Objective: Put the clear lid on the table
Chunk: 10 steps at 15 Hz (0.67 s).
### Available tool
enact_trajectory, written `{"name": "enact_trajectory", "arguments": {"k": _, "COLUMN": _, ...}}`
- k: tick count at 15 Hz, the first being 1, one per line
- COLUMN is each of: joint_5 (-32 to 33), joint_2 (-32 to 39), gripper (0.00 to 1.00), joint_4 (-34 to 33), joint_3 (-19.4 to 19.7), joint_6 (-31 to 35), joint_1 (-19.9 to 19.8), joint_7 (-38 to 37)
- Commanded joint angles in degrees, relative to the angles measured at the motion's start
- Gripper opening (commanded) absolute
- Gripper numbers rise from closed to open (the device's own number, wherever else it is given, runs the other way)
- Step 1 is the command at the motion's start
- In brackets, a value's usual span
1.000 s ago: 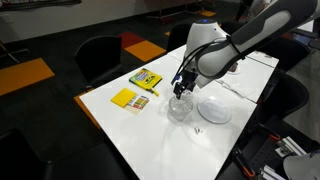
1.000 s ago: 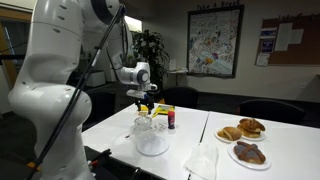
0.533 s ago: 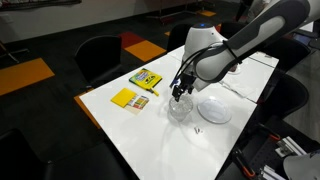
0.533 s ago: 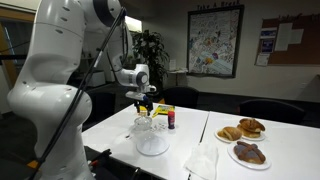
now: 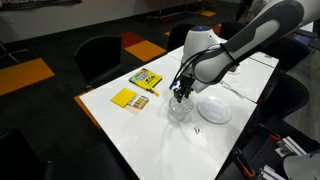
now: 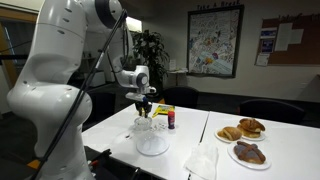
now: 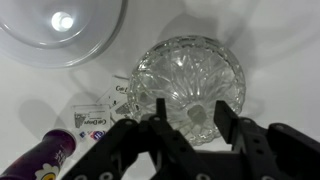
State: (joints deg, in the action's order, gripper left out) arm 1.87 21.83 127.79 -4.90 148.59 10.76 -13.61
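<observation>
Two fingers (image 7: 160, 118) are held spread apart with nothing pinched, and the clear lid (image 7: 190, 75) is seen directly beneath them, its middle lying between the tips. The lid is seated on a clear container (image 6: 152, 142) that stands on the white counter (image 5: 140, 130). Just beside the fingers a clear plate (image 7: 60, 35) and a purple bottle (image 7: 40, 155) are seen, and farther off yellow boxes (image 5: 145, 78) are laid near the counter's edge.

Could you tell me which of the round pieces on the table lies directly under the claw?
The clear lid, patterned cut glass, with the claw straddling its centre; the clear glass plate lies off to one side.
</observation>
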Motion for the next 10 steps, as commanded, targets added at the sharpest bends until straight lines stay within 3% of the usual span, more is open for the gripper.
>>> {"name": "enact_trajectory", "arguments": {"k": 1, "joint_5": 1.0, "joint_2": 1.4, "gripper": 0.25, "joint_4": -1.1, "joint_3": 1.1, "joint_6": 0.8, "joint_1": 1.1, "joint_7": -1.3}}
{"name": "enact_trajectory", "arguments": {"k": 5, "joint_5": 1.4, "joint_2": 1.3, "gripper": 0.03, "joint_4": -1.7, "joint_3": 1.2, "joint_6": 0.7, "joint_1": 1.4, "joint_7": -1.6}}
{"name": "enact_trajectory", "arguments": {"k": 10, "joint_5": 1.2, "joint_2": 1.0, "gripper": 0.04, "joint_4": -2.2, "joint_3": 1.3, "joint_6": 0.7, "joint_1": 1.4, "joint_7": -1.9}}
